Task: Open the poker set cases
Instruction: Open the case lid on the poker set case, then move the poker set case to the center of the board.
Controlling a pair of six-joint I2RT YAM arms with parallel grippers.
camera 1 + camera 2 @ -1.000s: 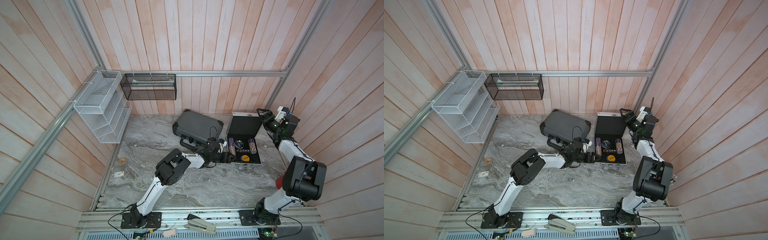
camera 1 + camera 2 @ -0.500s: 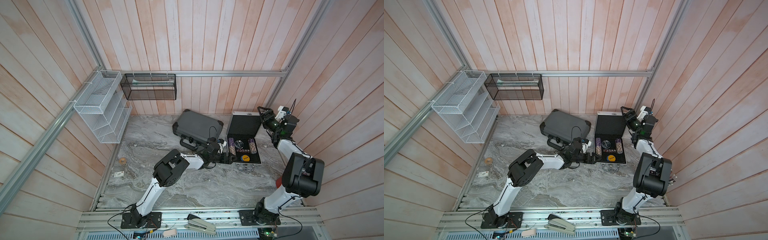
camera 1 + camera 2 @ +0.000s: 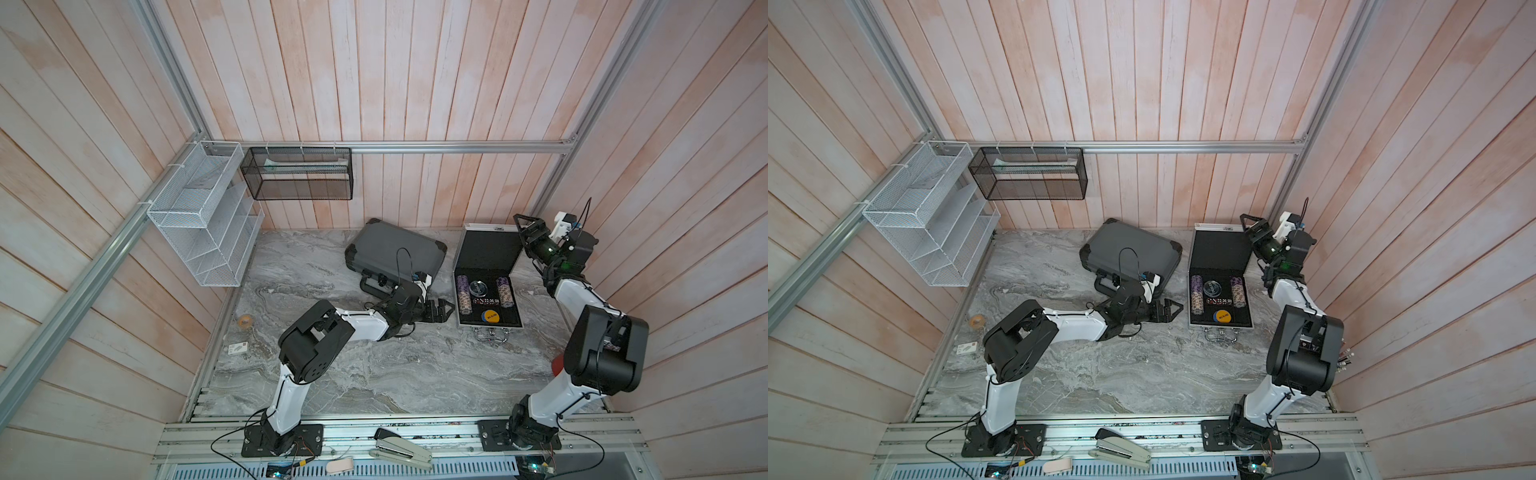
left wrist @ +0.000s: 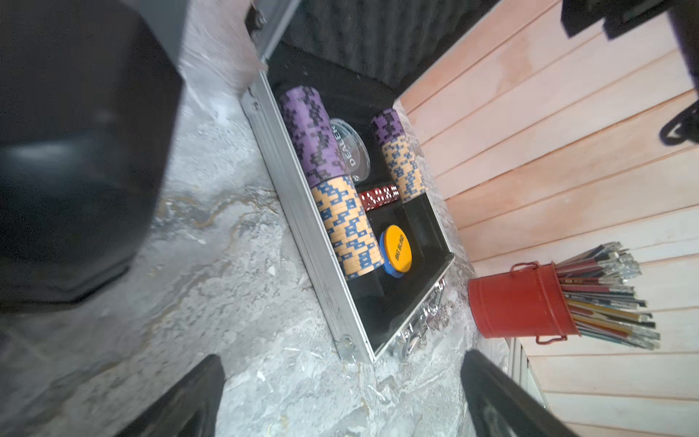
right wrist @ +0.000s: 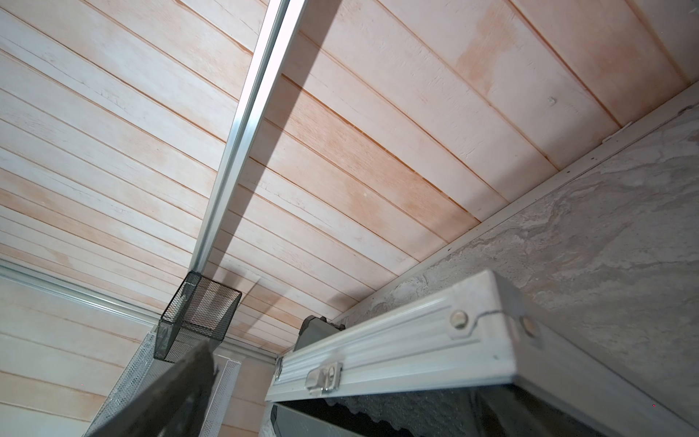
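Top views both agree: silver case (image 3: 457,299) sits right of centre in frame and is open. Its lid (image 3: 488,249) stands upright near the back wall (image 3: 415,187), foam facing out. Chips (image 4: 333,189) are exposed in the tray.

Dark grey case (image 3: 395,249) is just left of it, centre frame, lying at an angle with its lid flat. That one is not opened yet.

What changed over the last second:
- left gripper (image 3: 445,310) finished spreading. It had been in against the silver case's left rim. It now sits just beside that rim, jaws wide apart, nothing between them (left wrist view confirms).
- right gripper (image 3: 525,226) stayed at the lid's upper right corner. Jaws are wide and nothing is pinched. Right wrist view shows the lid edge ahead of the fingers, not clamped. Can't tell if anything brushes it.

My read: both arms have released and the lid holds on its own, so the silver case is done and the task is roughly half complete.

The dark grey case is next. Its handle (image 3: 370,286) faces the left arm. The latches are partly hidden behind the left wrist, so I can't confirm their state.

Risk: bumping the silver lid while repositioning could drop it shut.
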